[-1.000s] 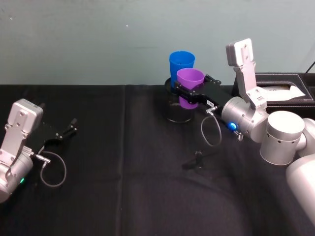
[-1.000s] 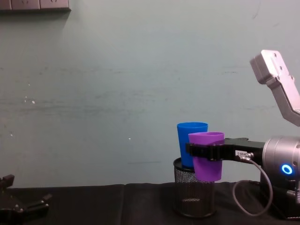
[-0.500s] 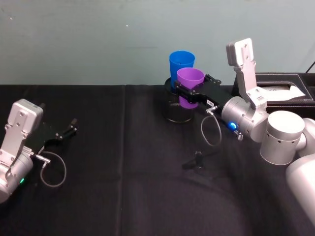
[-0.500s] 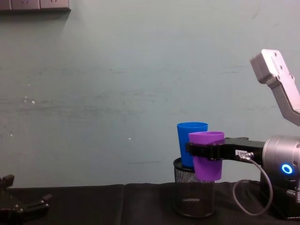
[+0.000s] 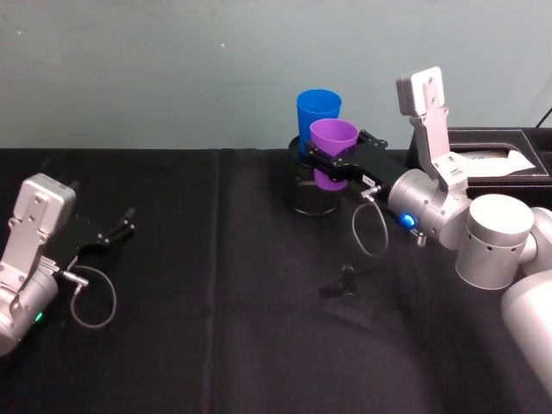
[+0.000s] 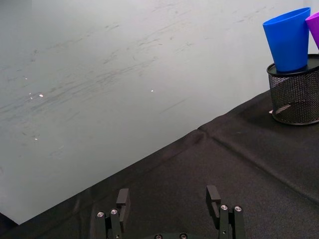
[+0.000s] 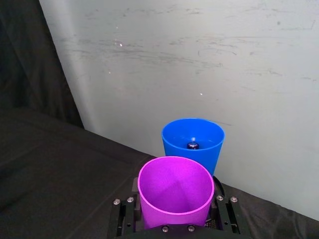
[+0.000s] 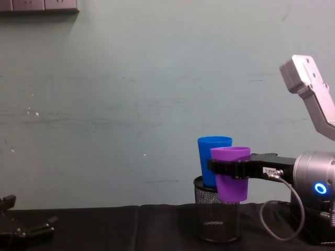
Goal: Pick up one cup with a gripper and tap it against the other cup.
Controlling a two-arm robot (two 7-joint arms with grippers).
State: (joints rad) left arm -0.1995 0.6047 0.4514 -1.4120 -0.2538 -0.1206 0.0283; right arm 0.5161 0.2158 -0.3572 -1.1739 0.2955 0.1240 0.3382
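My right gripper (image 5: pixel 325 164) (image 8: pixel 222 168) (image 7: pixel 174 221) is shut on the purple cup (image 5: pixel 333 153) (image 8: pixel 231 173) (image 7: pixel 175 196), holding it upright in the air above the table. The blue cup (image 5: pixel 317 116) (image 8: pixel 214 159) (image 7: pixel 193 143) (image 6: pixel 289 40) stands on an upturned black mesh pen holder (image 5: pixel 309 190) (image 8: pixel 215 217) (image 6: pixel 296 94) just behind the purple one. The two cups overlap in the views, and I cannot tell whether they touch. My left gripper (image 5: pixel 122 226) (image 6: pixel 170 203) (image 8: pixel 23 230) rests open and empty low at the table's left.
A black cloth covers the table (image 5: pixel 216 328). A black box with white paper (image 5: pixel 496 159) sits at the back right behind my right arm. A small black clip-like item (image 5: pixel 345 280) lies on the cloth in front of the holder. A pale wall rises behind.
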